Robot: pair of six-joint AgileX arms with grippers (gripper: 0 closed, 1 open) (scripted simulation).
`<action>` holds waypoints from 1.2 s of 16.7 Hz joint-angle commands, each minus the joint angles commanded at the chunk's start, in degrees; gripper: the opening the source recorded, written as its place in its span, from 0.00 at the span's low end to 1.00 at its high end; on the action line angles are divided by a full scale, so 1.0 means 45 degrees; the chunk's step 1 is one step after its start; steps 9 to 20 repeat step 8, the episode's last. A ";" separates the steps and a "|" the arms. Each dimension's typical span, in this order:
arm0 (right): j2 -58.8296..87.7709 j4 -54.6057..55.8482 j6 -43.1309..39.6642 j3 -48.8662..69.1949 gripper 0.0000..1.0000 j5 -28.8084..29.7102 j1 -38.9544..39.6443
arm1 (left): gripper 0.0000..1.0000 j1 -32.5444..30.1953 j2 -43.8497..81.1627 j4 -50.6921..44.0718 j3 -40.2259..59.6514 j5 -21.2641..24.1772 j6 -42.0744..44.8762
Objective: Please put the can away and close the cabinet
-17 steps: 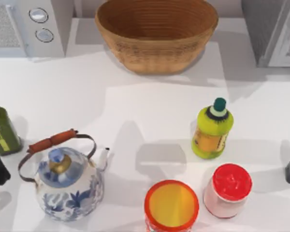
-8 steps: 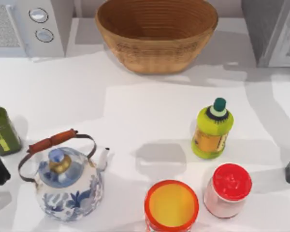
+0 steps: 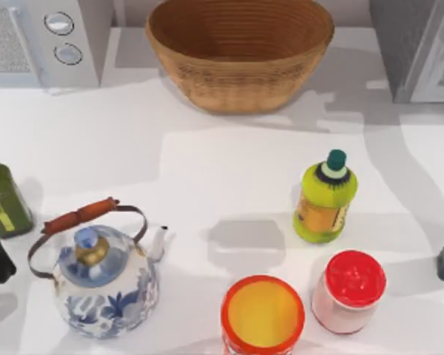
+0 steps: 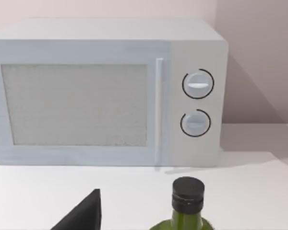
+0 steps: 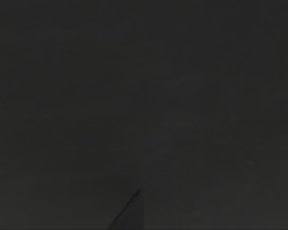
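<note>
White table (image 3: 207,170), near edge: orange-rimmed yellow-topped cylindrical can (image 3: 263,314) between blue-and-white floral ceramic kettle (image 3: 103,281) and red-lidded jar (image 3: 349,290); grey cabinet (image 3: 422,44) at far right corner; right wrist view dark; both grippers' grip state cannot be told.

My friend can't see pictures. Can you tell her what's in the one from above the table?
A white table holds a blue-flowered kettle, an orange-rimmed can, a red-lidded jar and a yellow-green bottle. A wicker basket sits at the back between a microwave and a grey cabinet.
</note>
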 joint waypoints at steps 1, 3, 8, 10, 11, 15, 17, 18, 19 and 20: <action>0.0178 0.0062 0.0000 0.0160 1.00 -0.0126 -0.0119 | 1.00 0.0000 0.0000 0.0000 0.0000 0.0000 0.0000; 0.0790 0.0204 0.0001 0.0544 1.00 -0.0372 -0.0398 | 1.00 0.0000 0.0000 0.0000 0.0000 0.0000 0.0000; 0.1882 0.0569 0.0011 0.1310 1.00 -0.0982 -0.1021 | 1.00 0.0000 0.0000 0.0000 0.0000 0.0000 0.0000; 0.1882 0.0569 0.0011 0.1310 1.00 -0.0982 -0.1021 | 1.00 0.0000 0.0000 0.0000 0.0000 0.0000 0.0000; 0.1882 0.0569 0.0011 0.1310 1.00 -0.0982 -0.1021 | 1.00 0.0000 0.0000 0.0000 0.0000 0.0000 0.0000; 0.1882 0.0569 0.0011 0.1310 1.00 -0.0982 -0.1021 | 1.00 0.0000 0.0000 0.0000 0.0000 0.0000 0.0000; 0.1882 0.0569 0.0011 0.1310 1.00 -0.0982 -0.1021 | 1.00 0.0000 0.0000 0.0000 0.0000 0.0000 0.0000; 0.1882 0.0569 0.0011 0.1310 1.00 -0.0982 -0.1021 | 1.00 0.0000 0.0000 0.0000 0.0000 0.0000 0.0000; 0.1882 0.0569 0.0011 0.1310 1.00 -0.0982 -0.1021 | 1.00 0.0000 0.0000 0.0000 0.0000 0.0000 0.0000; 0.1882 0.0569 0.0011 0.1310 1.00 -0.0982 -0.1021 | 1.00 0.0000 0.0000 0.0000 0.0000 0.0000 0.0000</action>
